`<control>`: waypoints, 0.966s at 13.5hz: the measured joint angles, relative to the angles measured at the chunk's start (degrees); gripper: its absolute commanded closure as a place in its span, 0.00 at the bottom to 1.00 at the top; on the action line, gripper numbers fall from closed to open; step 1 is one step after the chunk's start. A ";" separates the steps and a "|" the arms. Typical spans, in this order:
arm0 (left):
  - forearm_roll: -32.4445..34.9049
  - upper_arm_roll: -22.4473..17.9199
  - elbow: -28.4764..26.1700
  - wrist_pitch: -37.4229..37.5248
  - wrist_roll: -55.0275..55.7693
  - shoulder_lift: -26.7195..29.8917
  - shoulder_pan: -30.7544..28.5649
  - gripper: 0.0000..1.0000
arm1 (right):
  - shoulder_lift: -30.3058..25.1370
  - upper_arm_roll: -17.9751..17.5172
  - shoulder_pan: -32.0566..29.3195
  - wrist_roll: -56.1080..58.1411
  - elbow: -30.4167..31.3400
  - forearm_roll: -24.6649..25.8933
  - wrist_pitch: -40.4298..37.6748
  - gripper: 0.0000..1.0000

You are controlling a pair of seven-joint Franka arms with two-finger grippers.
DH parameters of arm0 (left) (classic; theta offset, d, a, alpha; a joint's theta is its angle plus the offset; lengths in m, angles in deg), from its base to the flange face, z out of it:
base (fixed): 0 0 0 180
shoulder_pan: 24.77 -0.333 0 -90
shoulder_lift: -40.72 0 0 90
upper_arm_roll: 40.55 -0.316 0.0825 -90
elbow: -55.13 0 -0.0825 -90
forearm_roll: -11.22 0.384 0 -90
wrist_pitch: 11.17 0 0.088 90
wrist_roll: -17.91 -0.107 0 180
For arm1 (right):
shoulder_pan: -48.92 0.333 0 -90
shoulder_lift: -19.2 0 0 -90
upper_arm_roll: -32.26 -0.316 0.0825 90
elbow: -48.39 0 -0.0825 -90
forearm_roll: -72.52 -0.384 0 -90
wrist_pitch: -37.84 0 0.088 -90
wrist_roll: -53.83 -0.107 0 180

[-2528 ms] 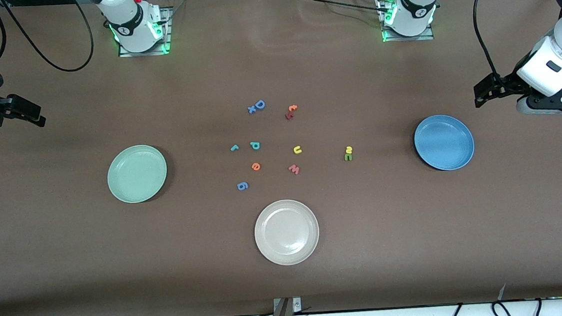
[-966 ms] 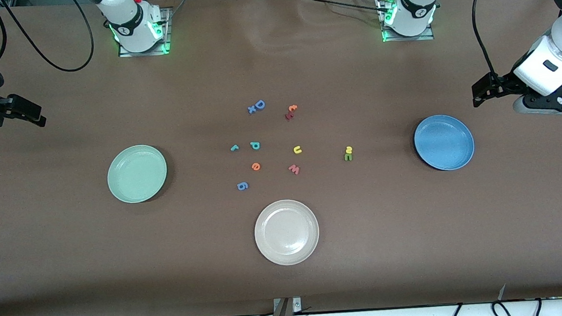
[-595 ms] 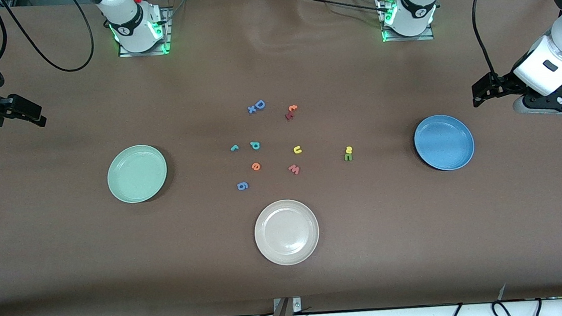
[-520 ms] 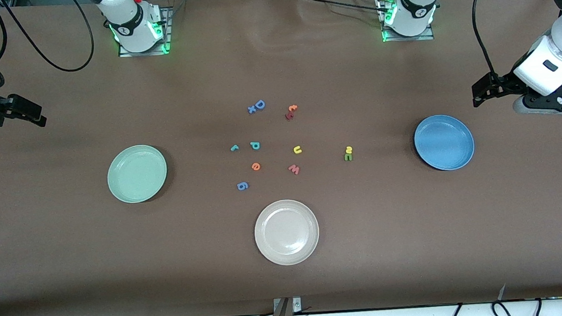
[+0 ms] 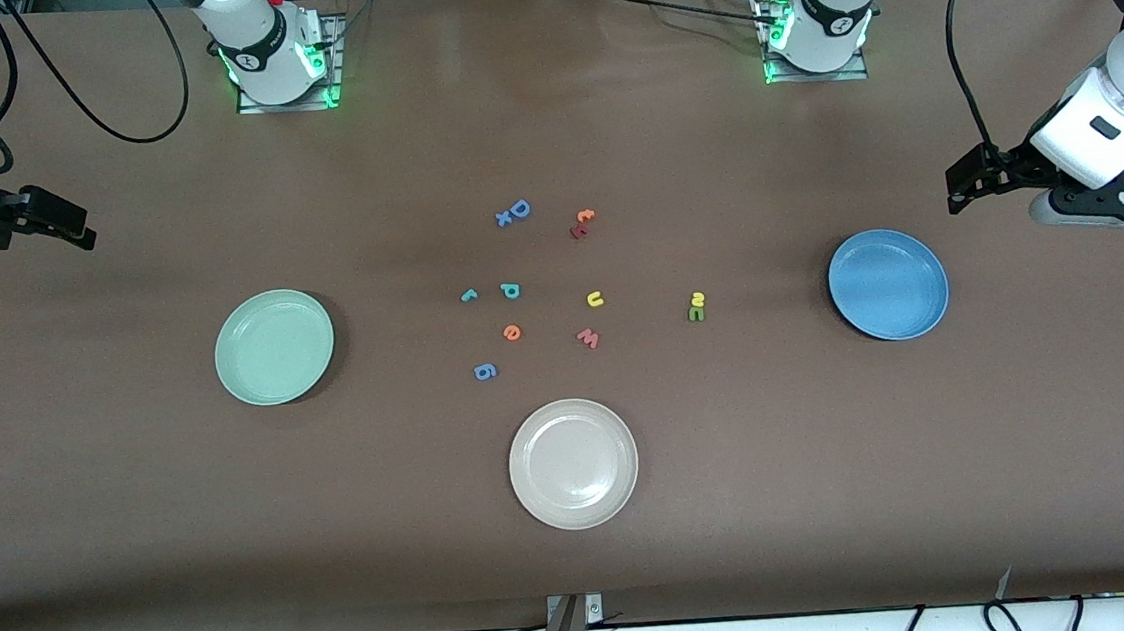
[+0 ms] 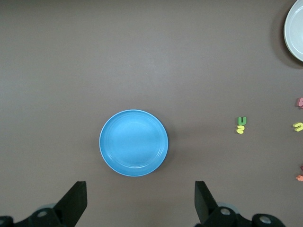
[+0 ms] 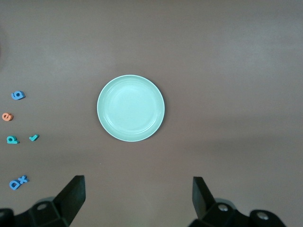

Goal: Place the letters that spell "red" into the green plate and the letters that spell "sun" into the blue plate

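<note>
The teal "r" (image 5: 468, 295), teal "d" shape (image 5: 510, 290) and orange "e" (image 5: 511, 332) lie mid-table, toward the pale green plate (image 5: 274, 346). The yellow "u" (image 5: 595, 299) lies beside them. The yellow "s" (image 5: 697, 298) touches the green "n" (image 5: 695, 314), toward the blue plate (image 5: 888, 284). My left gripper (image 5: 958, 189) hangs open and empty above the table by the blue plate (image 6: 133, 143). My right gripper (image 5: 79, 233) hangs open and empty past the green plate (image 7: 130, 108), at the right arm's end.
A beige-white plate (image 5: 573, 463) sits nearest the front camera. Other letters lie among the task letters: a pink "w" (image 5: 588, 338), a blue "6" (image 5: 485, 371), a blue "D" with an "x" (image 5: 514, 212), and an orange-and-red pair (image 5: 582, 223).
Both arms have shifted only very slightly. The letters and plates lie where they were.
</note>
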State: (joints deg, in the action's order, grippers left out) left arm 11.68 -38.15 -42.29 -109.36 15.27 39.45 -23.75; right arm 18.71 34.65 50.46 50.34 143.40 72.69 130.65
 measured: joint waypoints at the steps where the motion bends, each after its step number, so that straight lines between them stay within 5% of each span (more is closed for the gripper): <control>1: 0.00 0.00 0.01 -0.02 0.00 0.00 0.00 0.00 | 0.00 0.00 0.02 0.00 0.00 0.00 -0.02 0.00; 13: 0.00 0.01 0.13 -0.07 -0.04 0.01 0.12 0.00 | 0.14 -0.37 0.64 -0.13 0.01 0.00 -2.69 0.00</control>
State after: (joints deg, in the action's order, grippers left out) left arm 11.68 -38.15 -42.16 -109.43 15.23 39.46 -23.63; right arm 18.85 34.29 51.10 50.22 143.41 72.69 127.96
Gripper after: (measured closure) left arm 0.000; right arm 0.000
